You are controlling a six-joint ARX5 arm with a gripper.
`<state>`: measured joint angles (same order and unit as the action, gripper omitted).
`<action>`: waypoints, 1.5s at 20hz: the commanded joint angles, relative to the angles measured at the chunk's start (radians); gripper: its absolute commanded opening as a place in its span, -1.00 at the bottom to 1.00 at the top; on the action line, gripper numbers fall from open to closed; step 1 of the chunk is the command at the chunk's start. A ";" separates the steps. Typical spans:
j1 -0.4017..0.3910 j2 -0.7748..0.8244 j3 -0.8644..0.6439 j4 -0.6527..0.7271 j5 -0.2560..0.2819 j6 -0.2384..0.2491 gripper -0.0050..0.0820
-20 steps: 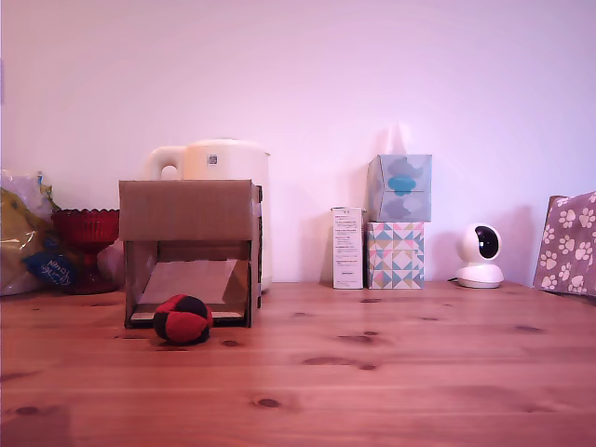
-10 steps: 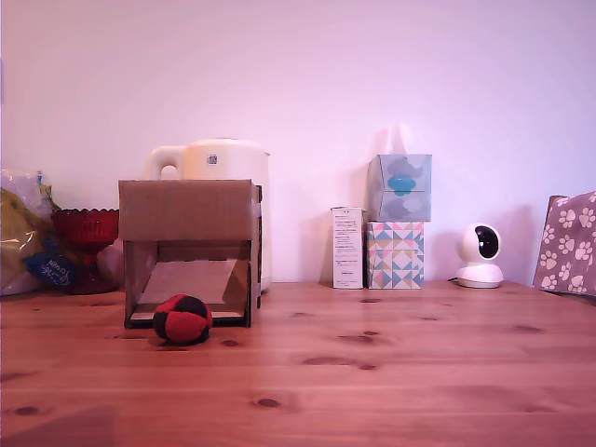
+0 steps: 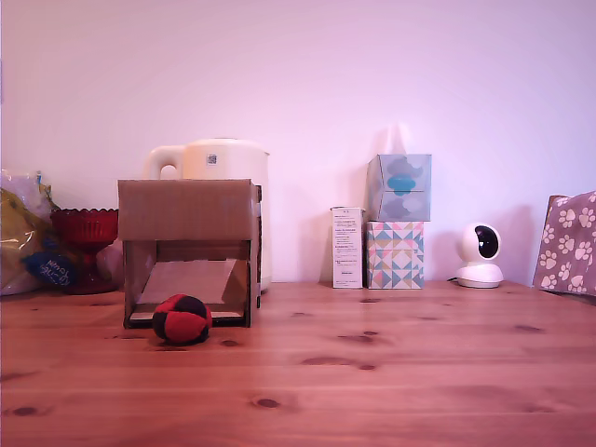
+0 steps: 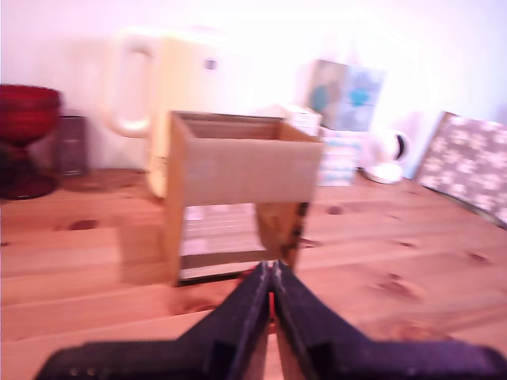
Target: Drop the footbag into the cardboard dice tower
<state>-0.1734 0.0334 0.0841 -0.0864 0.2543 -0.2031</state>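
Observation:
The footbag [image 3: 182, 318], red and black, lies on the wooden table just in front of the cardboard dice tower's [image 3: 186, 209] front opening, a little short of its lower edge. The sloped ramp shows inside the tower. My gripper is out of the exterior view. In the wrist view my gripper [image 4: 269, 267] is shut, its black fingers [image 4: 238, 317] pressed together and aimed at the foot of the tower [image 4: 242, 166], short of it. Only a sliver of red shows between the fingers; the rest of the footbag is hidden behind them.
A cream kettle [image 3: 223, 158] stands behind the tower. A red glass bowl [image 3: 86, 228] and a bag [image 3: 19, 237] are at the exterior view's left. To the right stand a white carton [image 3: 347, 248], two stacked tissue boxes [image 3: 399, 186], a small white camera [image 3: 480, 253] and a paw-print box [image 3: 568, 242].
A faint shadow on the table at the exterior view's lower left has faded away. The footbag and the tower have not moved.

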 commanded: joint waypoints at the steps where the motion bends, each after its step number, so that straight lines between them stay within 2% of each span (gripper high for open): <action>1: -0.015 0.037 0.029 0.018 0.018 -0.003 -0.94; 2: -0.027 0.071 0.037 0.039 0.032 -0.003 -0.94; 7: -0.081 0.314 0.040 0.198 0.032 0.001 -0.94; 10: -0.101 0.483 0.040 0.350 0.026 0.007 -0.94; 15: -0.122 0.805 0.040 0.608 0.015 0.055 -0.94; 19: -0.124 1.021 0.045 0.777 0.014 0.055 -0.94; 24: -0.124 1.238 0.116 0.880 0.017 0.085 -0.94; 26: -0.125 1.314 0.174 0.879 0.040 0.102 -0.92; 27: -0.129 1.348 0.202 0.879 0.053 0.109 -0.75; 28: -0.135 1.382 0.232 0.879 0.052 0.110 -0.31; 29: -0.142 1.410 0.258 0.879 0.051 0.113 0.29; 30: -0.145 1.441 0.284 0.878 0.048 0.123 0.78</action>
<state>-0.3145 1.4517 0.3752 0.7872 0.2985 -0.0940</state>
